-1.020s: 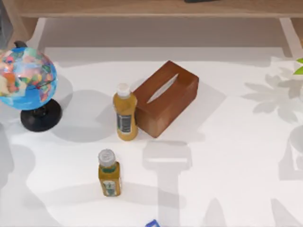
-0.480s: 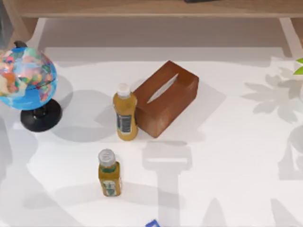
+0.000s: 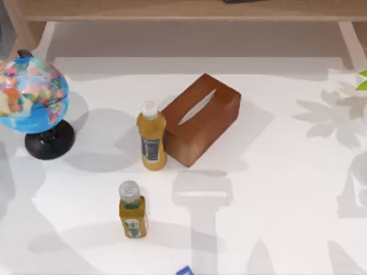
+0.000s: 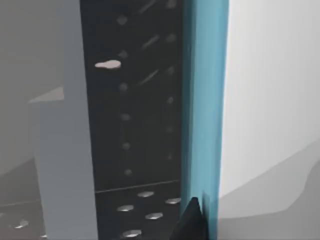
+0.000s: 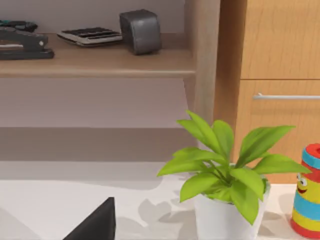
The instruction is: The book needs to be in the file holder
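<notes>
Nothing on the table [image 3: 275,189] has shifted. Left wrist view shows the blue book [image 4: 205,100] upright against the perforated file holder [image 4: 135,125], seemingly nearly in; jaws' state unclear.

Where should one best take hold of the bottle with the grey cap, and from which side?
Probably the grey-capped bottle by its yellow body, below the cap, from the top view's right: it stands upright and free, with open table there.
</notes>
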`<state>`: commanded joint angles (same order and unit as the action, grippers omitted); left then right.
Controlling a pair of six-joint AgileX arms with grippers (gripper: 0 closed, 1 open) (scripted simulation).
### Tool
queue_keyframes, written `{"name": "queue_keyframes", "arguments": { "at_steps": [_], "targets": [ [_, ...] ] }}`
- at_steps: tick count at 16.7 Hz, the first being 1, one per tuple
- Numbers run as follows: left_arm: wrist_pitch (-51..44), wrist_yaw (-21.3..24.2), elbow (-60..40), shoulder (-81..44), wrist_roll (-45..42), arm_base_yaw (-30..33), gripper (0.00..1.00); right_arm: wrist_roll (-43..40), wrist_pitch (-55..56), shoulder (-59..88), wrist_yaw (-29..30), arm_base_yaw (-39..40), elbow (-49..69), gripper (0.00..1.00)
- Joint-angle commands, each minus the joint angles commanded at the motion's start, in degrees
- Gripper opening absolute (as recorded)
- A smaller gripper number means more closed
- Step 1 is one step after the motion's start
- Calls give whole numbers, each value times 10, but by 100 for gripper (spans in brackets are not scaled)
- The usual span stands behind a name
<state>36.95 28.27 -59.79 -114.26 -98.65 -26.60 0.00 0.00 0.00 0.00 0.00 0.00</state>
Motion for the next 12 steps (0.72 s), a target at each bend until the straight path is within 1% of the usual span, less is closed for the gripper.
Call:
{"name": "queue_keyframes", "arguments": {
  "at_steps": [8, 9, 12],
  "targets": [
    [0, 0, 0, 0, 0, 0, 98, 0, 0, 0, 0, 0, 0, 100],
    [0, 0, 0, 0, 0, 0, 100, 0, 0, 0, 0, 0, 0, 100],
    [0, 0, 0, 0, 0, 0, 100, 0, 0, 0, 0, 0, 0, 100]
  ]
}}
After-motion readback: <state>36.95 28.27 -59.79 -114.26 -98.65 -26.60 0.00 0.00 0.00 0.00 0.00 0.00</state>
